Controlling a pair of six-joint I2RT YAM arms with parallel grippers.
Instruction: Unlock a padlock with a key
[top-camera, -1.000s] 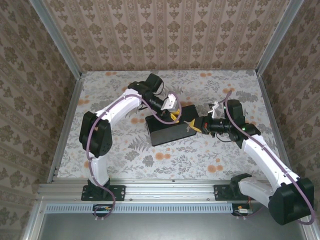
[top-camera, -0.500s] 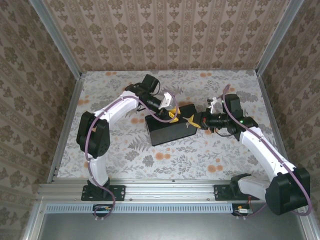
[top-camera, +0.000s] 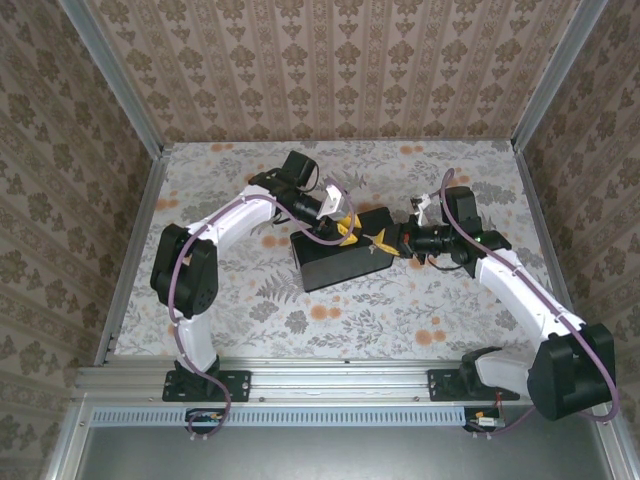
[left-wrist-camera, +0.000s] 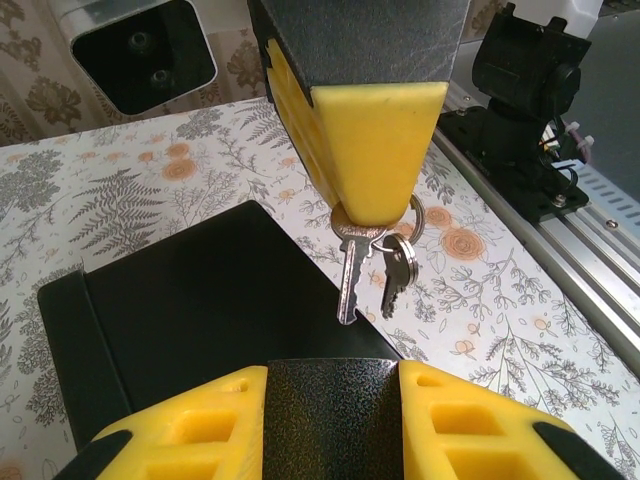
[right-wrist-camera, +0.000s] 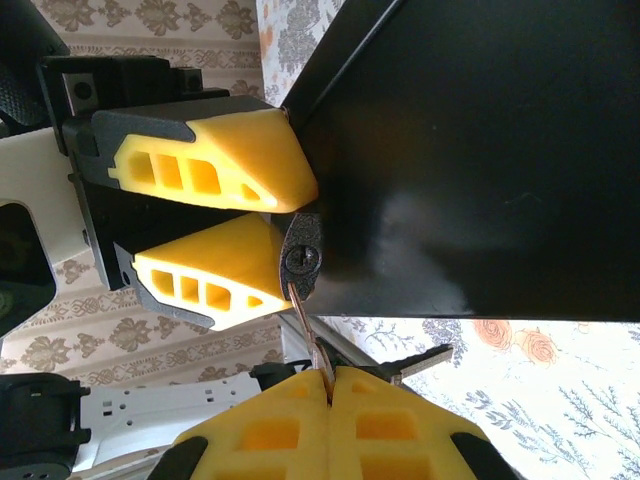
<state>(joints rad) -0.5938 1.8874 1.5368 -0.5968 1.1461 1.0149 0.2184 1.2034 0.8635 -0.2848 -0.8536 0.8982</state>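
Right gripper (right-wrist-camera: 330, 375): fingers pressed together, pinching the key (right-wrist-camera: 309, 340) at its head. The blade points away, with its tip at the face of the padlock (right-wrist-camera: 302, 258). Cannot tell whether the tip sits inside the keyway.

Left gripper (right-wrist-camera: 290, 225): narrowly parted, padlock nipped between its yellow fingertips, beside the edge of the black box (top-camera: 335, 262).

A ring (left-wrist-camera: 413, 222) and a spare key (left-wrist-camera: 394, 282) dangle next to the held key. Padlock shackle is hidden. Box interior is not visible.
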